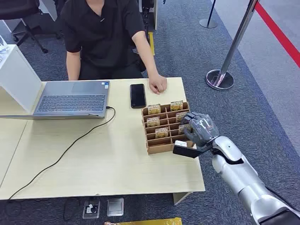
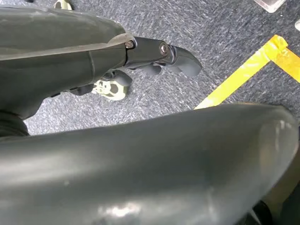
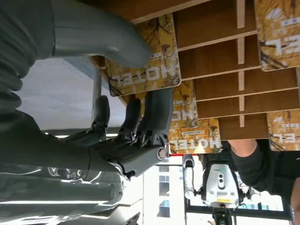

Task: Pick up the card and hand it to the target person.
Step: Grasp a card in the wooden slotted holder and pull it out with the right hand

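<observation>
At the wooden rack on the worktop, right hand pinches a hotel card btwn thumb and fingers, card not yet out. Grip looks shallow imo, could slip or snag on a divider

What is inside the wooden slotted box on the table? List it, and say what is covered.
The wooden box holds yellow-brown hotel cards upright in several slots; other slots are bare. The right hand is over the right column, thumb and fingers around one card, covering the slots beneath it.
</observation>
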`<state>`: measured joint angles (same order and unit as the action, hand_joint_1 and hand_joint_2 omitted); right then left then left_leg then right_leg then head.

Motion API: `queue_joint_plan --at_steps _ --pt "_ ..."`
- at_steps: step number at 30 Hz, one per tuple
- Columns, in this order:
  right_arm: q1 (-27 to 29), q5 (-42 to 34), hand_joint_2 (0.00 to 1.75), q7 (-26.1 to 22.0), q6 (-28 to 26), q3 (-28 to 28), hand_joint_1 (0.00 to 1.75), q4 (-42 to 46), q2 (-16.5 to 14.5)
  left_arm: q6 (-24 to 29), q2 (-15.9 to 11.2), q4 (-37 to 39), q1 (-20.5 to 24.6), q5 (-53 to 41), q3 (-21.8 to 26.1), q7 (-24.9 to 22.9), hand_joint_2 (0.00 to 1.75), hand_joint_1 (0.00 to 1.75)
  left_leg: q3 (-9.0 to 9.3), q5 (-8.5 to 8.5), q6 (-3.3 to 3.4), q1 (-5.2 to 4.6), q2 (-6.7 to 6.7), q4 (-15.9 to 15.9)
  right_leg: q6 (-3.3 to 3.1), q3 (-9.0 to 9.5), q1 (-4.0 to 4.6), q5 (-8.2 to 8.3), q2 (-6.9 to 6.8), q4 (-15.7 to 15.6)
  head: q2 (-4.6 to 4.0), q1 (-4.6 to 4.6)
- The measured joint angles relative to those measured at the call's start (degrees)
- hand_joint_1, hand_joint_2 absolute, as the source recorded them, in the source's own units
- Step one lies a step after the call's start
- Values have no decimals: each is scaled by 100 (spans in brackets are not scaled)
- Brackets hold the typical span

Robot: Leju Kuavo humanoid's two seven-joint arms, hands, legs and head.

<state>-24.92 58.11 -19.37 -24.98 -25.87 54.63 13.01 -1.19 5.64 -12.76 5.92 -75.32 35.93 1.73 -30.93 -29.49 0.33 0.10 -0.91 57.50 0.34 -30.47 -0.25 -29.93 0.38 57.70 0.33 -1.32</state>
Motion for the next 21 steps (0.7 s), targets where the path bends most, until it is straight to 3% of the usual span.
queue_joint_plan --at_steps 9,13,21 --pt "-85 -61 175 -15 -26 -88 165 -99 -18 40 0 0 -2 1 0 20 0 0 2 1 0 0 1 0 3 1 0 3 1 0 -2 -1" --pt "-119 -107 175 -16 -55 -140 175 -136 -18 166 0 0 -3 -1 0 95 175 0 2 2 1 0 1 0 3 1 0 4 1 0 -1 1" --pt "-141 -227 175 -15 -126 -198 175 -159 -16 269 0 0 -4 -17 -3 152 175 0 2 3 1 0 1 1 4 2 0 5 1 0 -1 1"
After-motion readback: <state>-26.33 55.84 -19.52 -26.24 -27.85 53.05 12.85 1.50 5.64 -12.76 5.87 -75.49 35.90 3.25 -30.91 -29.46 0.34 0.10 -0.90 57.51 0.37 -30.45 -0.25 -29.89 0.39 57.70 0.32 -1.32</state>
